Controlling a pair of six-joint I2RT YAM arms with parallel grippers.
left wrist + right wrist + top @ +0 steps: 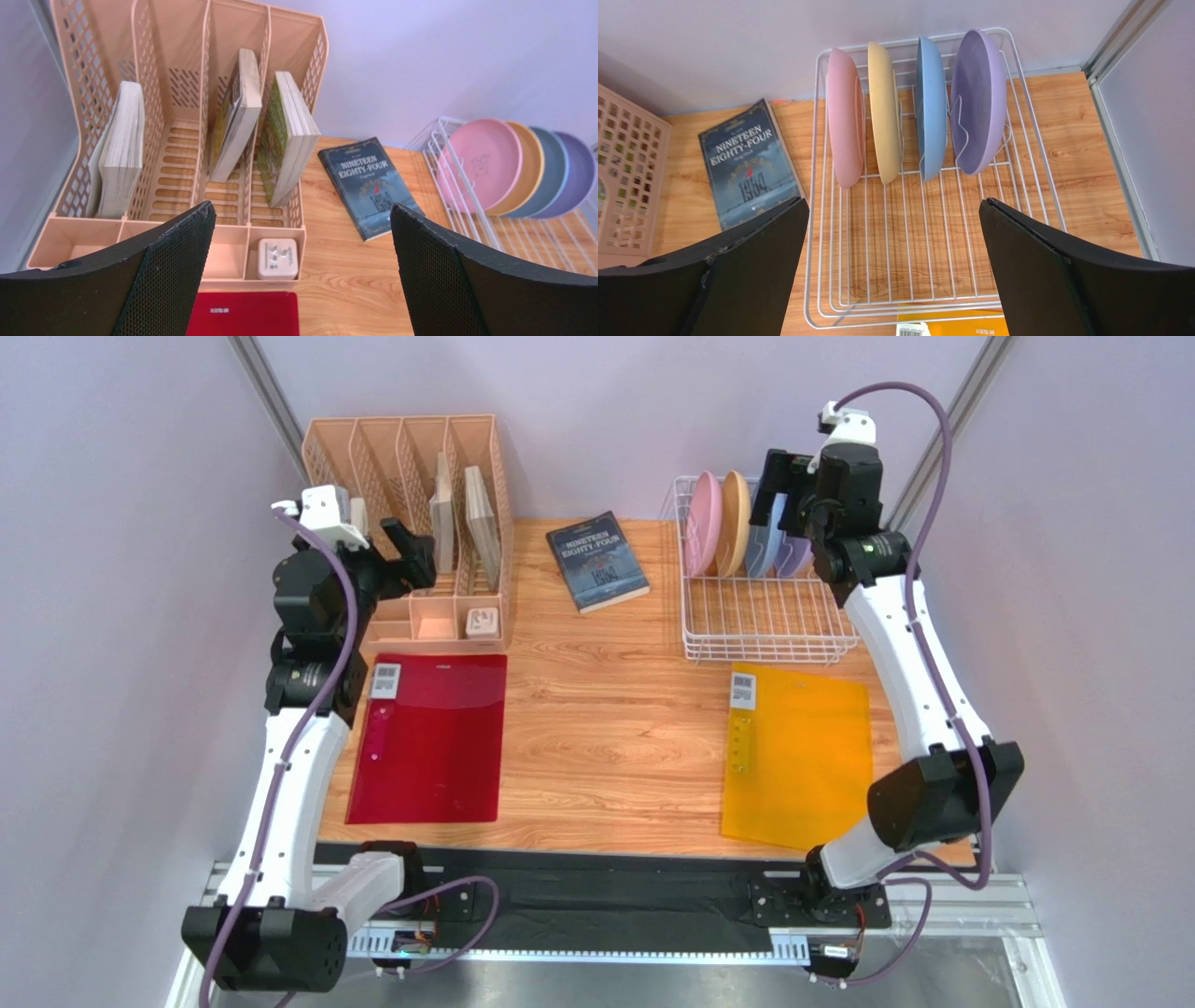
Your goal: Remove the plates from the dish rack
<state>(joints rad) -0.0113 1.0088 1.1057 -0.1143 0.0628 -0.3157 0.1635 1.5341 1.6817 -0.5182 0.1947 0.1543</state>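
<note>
Four plates (884, 112) upright beyond right tool (892, 204) (jaws apart).

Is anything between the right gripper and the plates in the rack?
Nothing visible. The open right gripper hovers above the bare near half of the dish rack; the four plates stand upright beyond it. Only a wire prong crosses the face of the lavender plate.

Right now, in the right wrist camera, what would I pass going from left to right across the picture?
Peach organiser, book, pink plate, tan plate, blue plate, lavender plate.
</note>
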